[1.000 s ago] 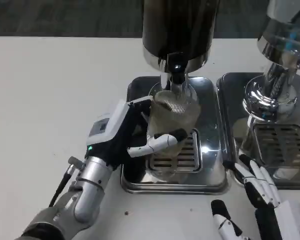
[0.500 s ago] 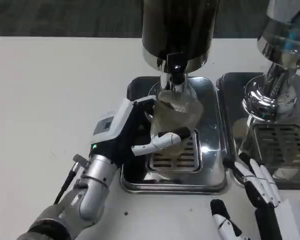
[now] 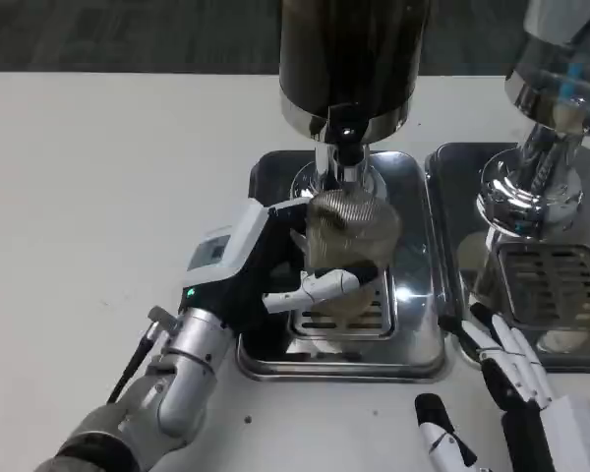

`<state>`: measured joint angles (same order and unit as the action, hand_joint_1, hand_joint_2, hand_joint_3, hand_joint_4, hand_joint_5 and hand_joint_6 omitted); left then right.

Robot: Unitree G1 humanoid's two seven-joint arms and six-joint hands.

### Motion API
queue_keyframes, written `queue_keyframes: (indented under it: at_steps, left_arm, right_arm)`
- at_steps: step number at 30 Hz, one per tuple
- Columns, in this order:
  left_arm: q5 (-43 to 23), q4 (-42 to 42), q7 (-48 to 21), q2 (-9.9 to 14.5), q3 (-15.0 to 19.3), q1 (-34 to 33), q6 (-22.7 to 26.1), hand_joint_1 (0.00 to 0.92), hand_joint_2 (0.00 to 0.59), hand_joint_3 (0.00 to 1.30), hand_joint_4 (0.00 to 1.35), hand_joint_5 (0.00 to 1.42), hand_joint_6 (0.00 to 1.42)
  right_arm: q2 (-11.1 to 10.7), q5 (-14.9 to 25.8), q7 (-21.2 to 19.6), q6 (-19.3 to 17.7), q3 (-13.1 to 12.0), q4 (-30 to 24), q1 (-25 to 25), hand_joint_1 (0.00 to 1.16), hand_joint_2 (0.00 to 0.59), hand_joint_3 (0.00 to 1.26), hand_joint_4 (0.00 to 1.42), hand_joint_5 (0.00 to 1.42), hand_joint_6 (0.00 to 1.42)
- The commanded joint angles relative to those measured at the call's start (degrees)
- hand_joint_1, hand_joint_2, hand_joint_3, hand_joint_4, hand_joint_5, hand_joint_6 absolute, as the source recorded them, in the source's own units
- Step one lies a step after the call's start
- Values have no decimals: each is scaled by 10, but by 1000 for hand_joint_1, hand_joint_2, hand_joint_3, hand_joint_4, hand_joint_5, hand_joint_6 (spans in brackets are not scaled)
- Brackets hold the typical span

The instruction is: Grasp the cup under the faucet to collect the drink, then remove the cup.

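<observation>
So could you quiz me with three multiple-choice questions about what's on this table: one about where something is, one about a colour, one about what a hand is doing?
1. Where is the clear ribbed plastic cup?
A. under the faucet, over the shiny steel drip tray
B. on bare white table
C. on the right-hand tray

2. What colour is the dispenser's tall body?
A. red
B. black
C. yellow

3. What is the left hand doing?
A. lying flat on the table
B. gripping the cup
C. pressing the faucet

Answers: 1 A, the cup sits below the spout above the grate. 2 B, the cylinder is dark. 3 B, its fingers wrap the cup; the right hand rests open nearby.
</observation>
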<state>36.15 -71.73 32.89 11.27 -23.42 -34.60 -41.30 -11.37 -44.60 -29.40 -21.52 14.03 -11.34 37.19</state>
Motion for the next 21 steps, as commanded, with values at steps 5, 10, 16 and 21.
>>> queue_keyframes:
  at_steps: [5,10,16,21]
  left_arm:
    - [-6,6,-11,16,2,0,-4,121,156,487,528,642,454]
    - [-9,12,-22,26,4,7,-3,66,117,424,423,535,373]
    - [-11,25,-35,37,2,15,-11,24,82,343,327,438,301]
    - [-15,43,-50,48,2,22,-26,2,61,257,248,356,216]
  right_arm:
    - [3,6,0,-3,7,3,-5,197,391,209,74,74,270]
    - [1,9,5,-1,8,4,-13,211,400,218,75,85,284]
    - [-2,13,10,-2,8,7,-20,214,401,223,76,88,285]
    - [-2,15,12,-1,10,9,-26,216,401,226,76,94,285]
